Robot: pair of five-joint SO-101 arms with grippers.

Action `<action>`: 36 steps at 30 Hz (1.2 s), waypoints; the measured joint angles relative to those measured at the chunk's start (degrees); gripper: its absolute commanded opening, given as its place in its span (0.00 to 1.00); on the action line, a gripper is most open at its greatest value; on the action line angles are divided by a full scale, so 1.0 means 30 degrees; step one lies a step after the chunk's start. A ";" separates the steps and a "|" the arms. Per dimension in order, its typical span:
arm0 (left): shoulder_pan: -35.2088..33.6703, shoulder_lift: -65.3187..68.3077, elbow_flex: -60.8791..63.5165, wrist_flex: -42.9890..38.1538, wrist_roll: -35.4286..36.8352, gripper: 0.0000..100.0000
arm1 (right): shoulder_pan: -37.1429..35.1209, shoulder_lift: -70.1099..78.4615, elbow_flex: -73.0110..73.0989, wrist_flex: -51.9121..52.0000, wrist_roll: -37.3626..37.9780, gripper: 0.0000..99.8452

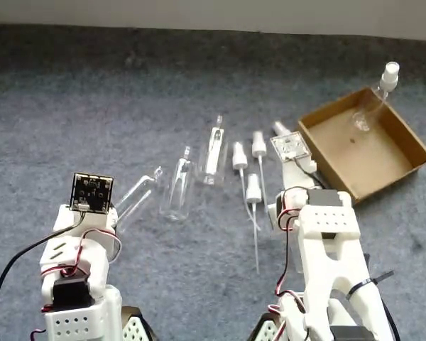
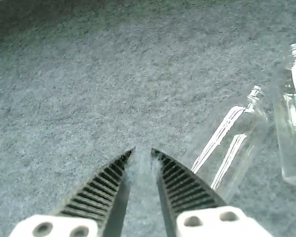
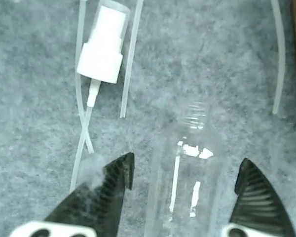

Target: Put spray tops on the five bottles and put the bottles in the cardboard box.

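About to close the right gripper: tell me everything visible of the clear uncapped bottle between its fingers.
The clear plastic bottle has a round body and a threaded neck, open and uncapped. It lies on its side on the grey fuzzy table cover, neck pointing away from the right gripper, between its open black fingers. Neither finger visibly touches it.

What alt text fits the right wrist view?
The right gripper, fingers open, straddles a clear uncapped bottle lying on grey carpet. Beyond it lies a white spray top with its tube, among other loose tubes.
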 measured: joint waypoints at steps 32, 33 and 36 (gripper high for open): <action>0.0000 0.0000 0.0469 0.0000 0.0000 0.01 | 0.0703 0.2462 -0.0117 -0.2872 -0.1084 0.25; 0.0000 0.0000 0.0469 0.0000 0.0000 0.01 | 0.0703 0.2462 -0.0117 -0.2872 -0.1084 0.25; 0.0000 0.0000 0.0469 0.0000 0.0000 0.01 | 0.0703 0.2462 -0.0088 -0.2872 -0.1084 0.25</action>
